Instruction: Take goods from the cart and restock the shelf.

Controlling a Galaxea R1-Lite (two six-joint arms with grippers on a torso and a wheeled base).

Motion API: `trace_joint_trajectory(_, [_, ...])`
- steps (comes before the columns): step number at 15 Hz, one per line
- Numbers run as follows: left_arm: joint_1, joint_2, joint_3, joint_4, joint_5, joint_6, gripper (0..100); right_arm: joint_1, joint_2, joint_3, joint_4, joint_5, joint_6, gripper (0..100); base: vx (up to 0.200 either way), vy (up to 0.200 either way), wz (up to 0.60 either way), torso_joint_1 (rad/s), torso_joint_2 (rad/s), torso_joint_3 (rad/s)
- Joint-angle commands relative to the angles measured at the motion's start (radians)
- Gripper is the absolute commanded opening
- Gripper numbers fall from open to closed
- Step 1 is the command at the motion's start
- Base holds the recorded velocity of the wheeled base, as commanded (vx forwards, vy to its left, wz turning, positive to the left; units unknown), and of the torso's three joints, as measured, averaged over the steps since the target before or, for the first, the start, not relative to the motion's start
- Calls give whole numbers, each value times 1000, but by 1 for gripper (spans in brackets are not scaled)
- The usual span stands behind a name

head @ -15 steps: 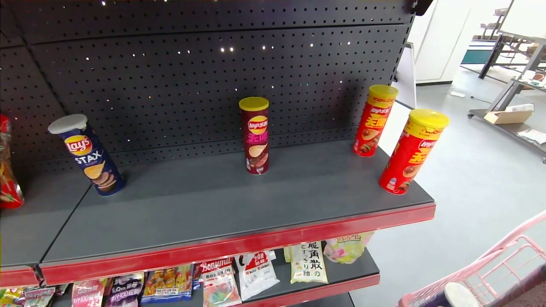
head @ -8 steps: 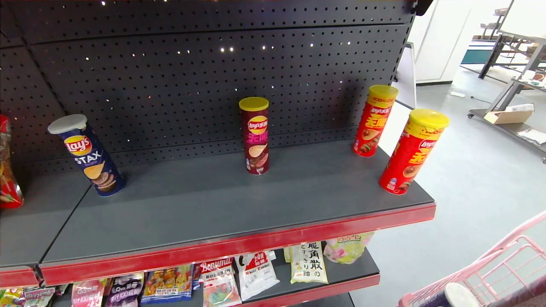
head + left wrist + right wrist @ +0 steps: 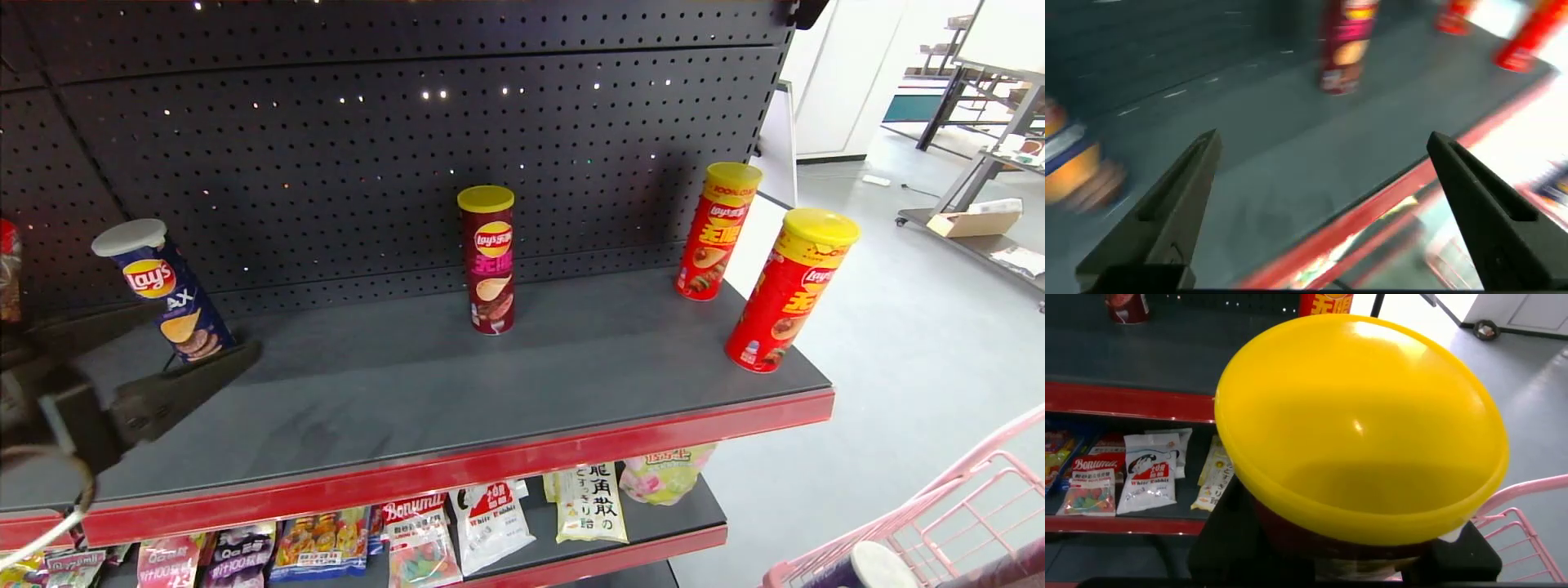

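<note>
Left gripper [image 3: 200,331]: low over the left end of the top shelf [image 3: 457,384], just in front of the blue chip can [image 3: 167,294]; its two dark fingers [image 3: 1176,204] are spread wide with nothing between them; one finger crosses the foot of that can in the head view.
Right gripper [image 3: 1343,559]: clamped round a yellow-lidded chip can [image 3: 1360,425], which stands upright between its dark fingers, lid towards the wrist camera; the fingers are mostly hidden under the lid; to its left I can see the shelf's red edge and to its lower right the pink cart [image 3: 1523,510].
Shelf stock: the blue can stands far left; a maroon chip can [image 3: 488,261] stands mid-shelf near the pegboard; two red chip cans [image 3: 717,233] [image 3: 790,292] stand at the right end, one near the front edge.
Cart: bottom right in the head view, with a white-lidded can [image 3: 869,565] inside.
Lower shelf: snack bags [image 3: 490,523] in a row.
</note>
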Motion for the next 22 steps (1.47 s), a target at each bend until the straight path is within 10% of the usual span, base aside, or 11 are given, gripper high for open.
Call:
trace_joint_trajectory(1, [-100, 513, -217, -200, -253, 33, 100, 2, 0, 5, 0, 1, 2, 0, 0, 0, 0, 0, 0, 0])
trace_joint_trajectory(4, [-100, 700, -367, -255, -397, 98, 100, 1, -2, 2, 0, 1, 6, 0, 0, 0, 0, 0, 0, 0])
trace_joint_trajectory(7, [-89, 820, -519, -251, -414, 128, 100, 1, -2, -2, 0, -4, 6, 0, 0, 0, 0, 0, 0, 0])
trace_joint_trajectory(13, [-37, 919, -570, -257, -465, 313, 100, -2, -3, 3, 0, -11, 8, 0, 0, 0, 0, 0, 0, 0])
trace_joint_trajectory(22, [-6, 1004, -702, -260, -552, 371, 100, -2, -16, 2, 0, -30, 6, 0, 0, 0, 0, 0, 0, 0])
